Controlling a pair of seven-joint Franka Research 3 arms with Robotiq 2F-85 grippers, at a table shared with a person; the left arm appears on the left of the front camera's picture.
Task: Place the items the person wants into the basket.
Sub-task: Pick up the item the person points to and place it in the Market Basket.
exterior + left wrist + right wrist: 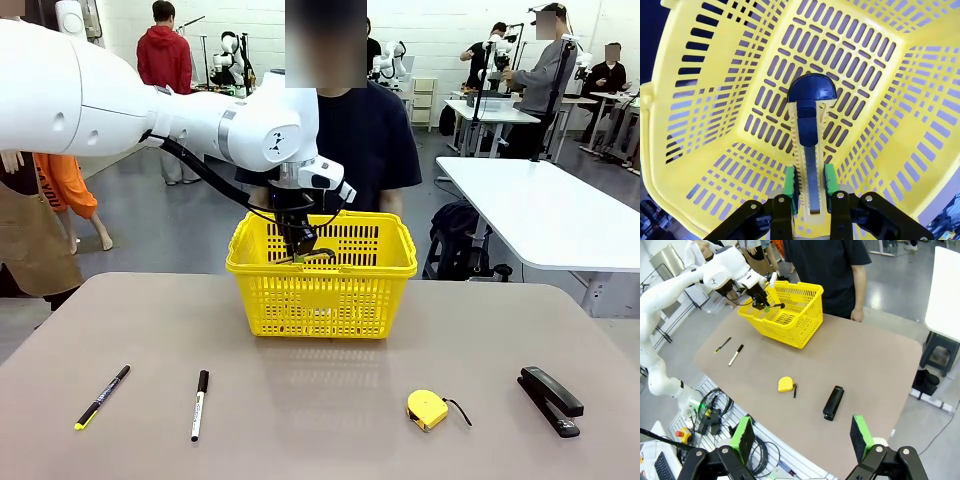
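Left jaws pinch the yellow-and-black utility knife [809,150] between green pads [789,182], its black end inside the yellow basket [715,75] just beyond them. Right jaws gape wide above the worktop [865,365]; tape measure [785,384] lies ahead.

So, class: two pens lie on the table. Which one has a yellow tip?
The slim black pen, farthest to the robot's left. The marker beside it has a white barrel and black cap.

Bright, even overhead light; soft shadows; wrist views warp at edges.
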